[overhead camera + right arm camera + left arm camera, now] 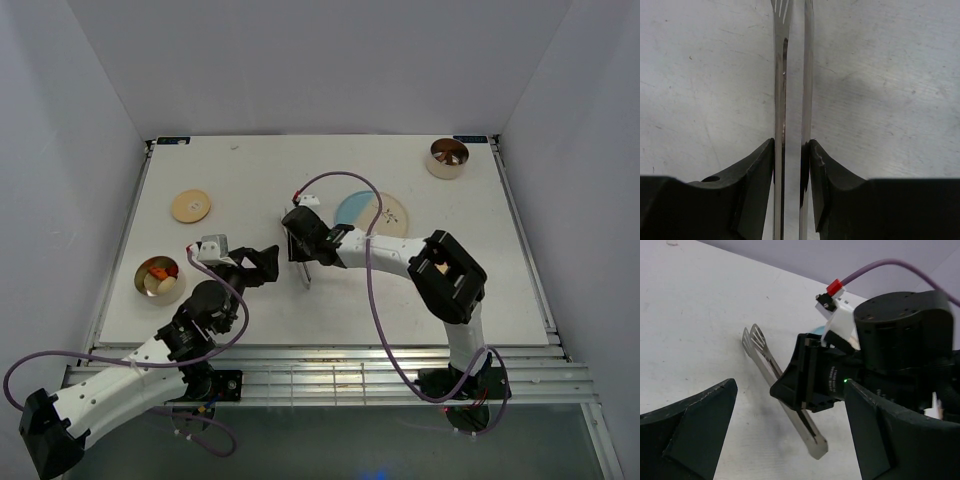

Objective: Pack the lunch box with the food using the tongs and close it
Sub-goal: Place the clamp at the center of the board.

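The silver tongs (304,272) are held just above the white table near its middle, and my right gripper (299,245) is shut on them from above. In the right wrist view both tong arms (781,75) run straight up between the pads (816,160), squeezed close together, slotted tips ahead. My left gripper (268,263) hovers open just left of the tongs, and from its wrist the joined end (816,446) shows between its wide fingers. A round metal tin (158,280) at the left holds orange-red and pale food pieces. A second tin (447,158) with something brown stands at the back right.
A tan round lid (190,205) lies at the back left. The blue-and-white plate (385,212) sits just behind the right arm, partly hidden by it. The right arm's purple cable (372,290) loops over the table's middle.
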### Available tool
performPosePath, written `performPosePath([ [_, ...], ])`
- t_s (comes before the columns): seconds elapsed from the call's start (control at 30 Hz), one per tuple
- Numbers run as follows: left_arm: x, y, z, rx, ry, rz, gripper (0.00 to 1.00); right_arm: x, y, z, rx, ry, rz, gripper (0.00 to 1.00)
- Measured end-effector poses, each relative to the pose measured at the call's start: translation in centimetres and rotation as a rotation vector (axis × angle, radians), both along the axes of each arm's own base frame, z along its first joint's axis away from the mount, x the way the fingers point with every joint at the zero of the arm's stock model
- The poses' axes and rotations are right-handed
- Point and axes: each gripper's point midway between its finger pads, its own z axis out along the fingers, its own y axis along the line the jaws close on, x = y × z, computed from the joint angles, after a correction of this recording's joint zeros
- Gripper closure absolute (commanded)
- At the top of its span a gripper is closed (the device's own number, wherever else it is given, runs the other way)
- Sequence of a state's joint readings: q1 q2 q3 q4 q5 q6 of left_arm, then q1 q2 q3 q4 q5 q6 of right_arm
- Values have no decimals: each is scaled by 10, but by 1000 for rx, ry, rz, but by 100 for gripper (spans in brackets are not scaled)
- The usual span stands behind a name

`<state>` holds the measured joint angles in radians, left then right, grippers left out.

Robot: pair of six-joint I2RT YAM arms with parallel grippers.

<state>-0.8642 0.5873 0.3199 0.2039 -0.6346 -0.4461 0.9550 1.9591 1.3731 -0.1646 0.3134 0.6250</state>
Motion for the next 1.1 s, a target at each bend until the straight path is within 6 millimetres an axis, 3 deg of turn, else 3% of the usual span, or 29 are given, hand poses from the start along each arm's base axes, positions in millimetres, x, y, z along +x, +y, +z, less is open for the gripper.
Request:
performPosePath([
  [0.13,0,4,7,-26,-20,14,2,5,16,-11,0,-1,-34,57],
  [0.3,0,5,8,-32,-20,24,2,0,19,-23,-8,11,-64,53],
  [0.73,1,7,6,-29,-18,39,2,-4,23,-22,5,-6,-129,37],
  [1.1,0,9,11,-44,-30,40,2,-8,13,-19,-15,-16,-144,28],
])
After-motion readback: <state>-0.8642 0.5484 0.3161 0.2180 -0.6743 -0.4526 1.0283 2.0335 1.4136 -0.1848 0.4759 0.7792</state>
